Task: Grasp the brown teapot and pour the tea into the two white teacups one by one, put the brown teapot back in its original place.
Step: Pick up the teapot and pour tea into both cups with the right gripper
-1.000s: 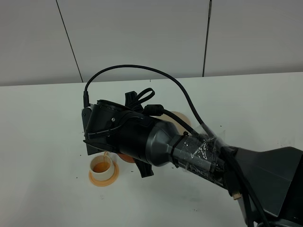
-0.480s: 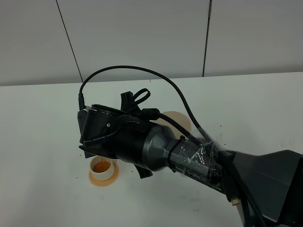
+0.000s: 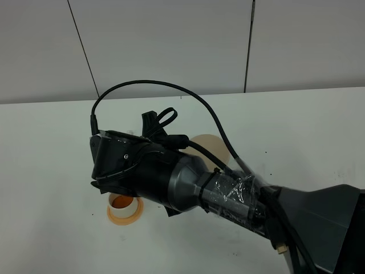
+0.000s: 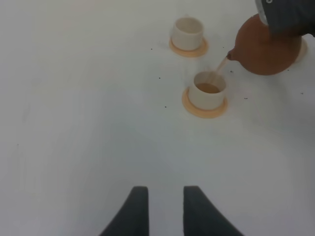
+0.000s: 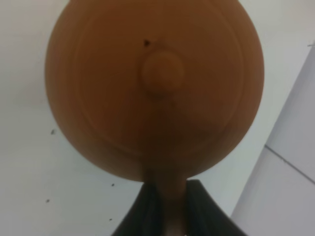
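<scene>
The brown teapot (image 4: 266, 49) hangs tilted above the table, its spout (image 4: 230, 55) sending a thin stream of tea into the nearer white teacup (image 4: 207, 91). That cup (image 3: 126, 204) holds amber tea. The other white teacup (image 4: 187, 32) stands farther off, its inside not visible. In the right wrist view the teapot (image 5: 155, 88) fills the picture, lid knob toward the camera, and my right gripper (image 5: 165, 199) is shut on its handle. The exterior high view hides the teapot behind the right arm (image 3: 171, 177). My left gripper (image 4: 162, 211) hangs high over bare table, open and holding nothing.
Each cup stands on an orange coaster (image 4: 204, 106), (image 4: 187, 47). The pale beige saucer (image 3: 206, 144) lies bare behind the right arm. A black cable (image 3: 171, 91) loops above the arm. White wall panels rise behind the white table.
The right arm has shifted slightly left and toward the near cup, now covering part of it in the exterior high view. The cup has not moved.
</scene>
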You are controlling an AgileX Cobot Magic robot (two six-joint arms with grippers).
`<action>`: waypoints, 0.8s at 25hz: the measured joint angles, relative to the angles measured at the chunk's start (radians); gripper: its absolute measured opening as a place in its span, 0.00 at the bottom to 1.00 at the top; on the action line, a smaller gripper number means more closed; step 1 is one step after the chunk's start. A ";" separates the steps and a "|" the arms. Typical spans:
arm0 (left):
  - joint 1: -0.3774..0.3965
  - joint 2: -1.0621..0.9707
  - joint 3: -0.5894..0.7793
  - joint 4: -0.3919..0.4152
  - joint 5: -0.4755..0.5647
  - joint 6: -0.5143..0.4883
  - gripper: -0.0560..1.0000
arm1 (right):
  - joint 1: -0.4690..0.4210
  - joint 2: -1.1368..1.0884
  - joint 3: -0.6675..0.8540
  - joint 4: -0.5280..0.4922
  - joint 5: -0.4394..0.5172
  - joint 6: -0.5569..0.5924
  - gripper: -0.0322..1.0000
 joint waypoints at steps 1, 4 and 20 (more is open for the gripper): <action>0.000 0.000 0.000 0.000 0.000 0.000 0.28 | 0.002 0.000 0.000 -0.001 0.000 -0.001 0.12; 0.000 0.000 0.000 0.000 0.000 0.000 0.28 | 0.002 0.000 0.000 -0.001 0.000 -0.001 0.12; 0.000 0.000 0.000 0.000 0.000 0.000 0.28 | 0.002 0.000 0.000 -0.005 0.000 -0.001 0.12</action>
